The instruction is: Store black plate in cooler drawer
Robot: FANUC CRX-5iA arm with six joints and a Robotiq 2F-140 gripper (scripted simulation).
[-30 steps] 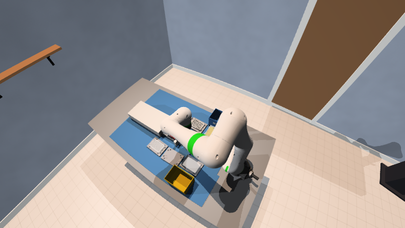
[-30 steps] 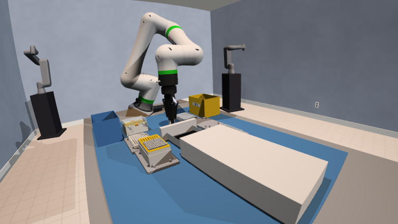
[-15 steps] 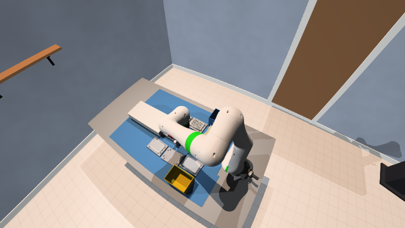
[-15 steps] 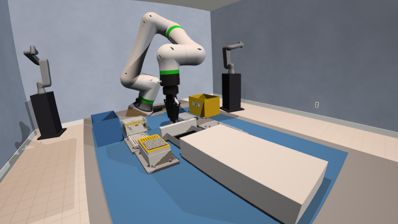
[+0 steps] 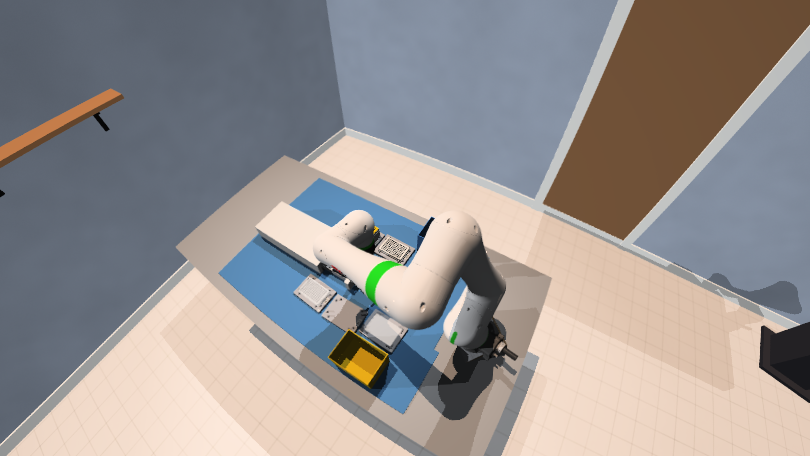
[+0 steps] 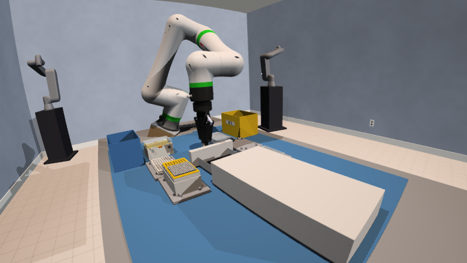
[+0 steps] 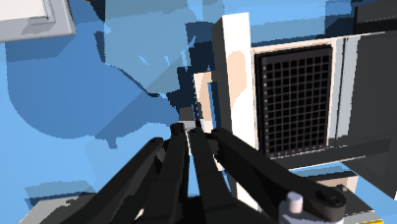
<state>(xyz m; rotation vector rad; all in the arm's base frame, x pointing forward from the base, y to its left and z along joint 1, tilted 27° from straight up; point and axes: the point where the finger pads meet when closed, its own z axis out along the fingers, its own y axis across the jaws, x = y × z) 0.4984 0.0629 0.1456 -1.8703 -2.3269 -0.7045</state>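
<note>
The black plate point(image 7: 294, 100) lies flat in the open drawer of the cooler CD point(image 6: 294, 189), its grid of wells facing up, and is seen in the wrist view. The drawer's white front panel point(image 7: 235, 74) stands between the plate and my gripper, with the bar handle point(image 7: 205, 100) on its near face. It also shows in the exterior view point(image 6: 211, 151), pulled a little way out of the housing. My gripper point(image 7: 188, 117) is shut and empty, with its fingertips just before the handle. In the exterior view it point(image 6: 204, 140) points down at the drawer front. The arm hides it in the top view.
A yellow bin point(image 6: 238, 123) stands behind the drawer and a blue bin point(image 6: 124, 150) to the left. A yellow-rimmed tip box point(image 6: 181, 175) and other racks point(image 6: 158, 147) sit left of the cooler. Nests with a white plate point(image 5: 314, 291), an empty base point(image 5: 337, 308) and a lidded plate point(image 5: 384, 329) lie near the yellow bin point(image 5: 358, 358).
</note>
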